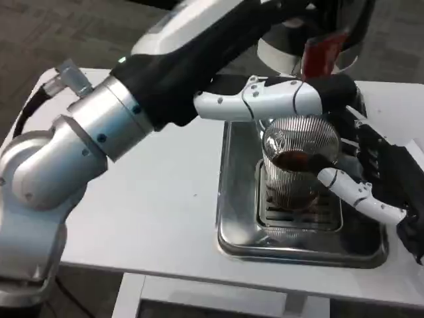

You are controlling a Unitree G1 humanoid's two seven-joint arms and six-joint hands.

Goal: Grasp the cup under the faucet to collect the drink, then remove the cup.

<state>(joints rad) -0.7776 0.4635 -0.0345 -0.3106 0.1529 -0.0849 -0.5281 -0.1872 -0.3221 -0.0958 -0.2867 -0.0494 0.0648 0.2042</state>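
Observation:
A clear ribbed cup [299, 149] stands over the grate [298, 215] of a steel drip tray [233, 218], below the red faucet [323, 53]. Dark drink shows inside it. My right hand [371, 175] comes in from the right and grips the cup, one white finger [354, 193] curling across its front. My left arm reaches across the table. Its hand [278, 99] is raised well above the cup, with the fingertips [334, 89] by the dispenser's upper part. Whether they press on the faucet I cannot tell.
The drink dispenser [311, 26] stands at the back behind the tray. My bulky left forearm [99, 132] spans the table's left half. The white table [165, 212] has its front edge close below the tray.

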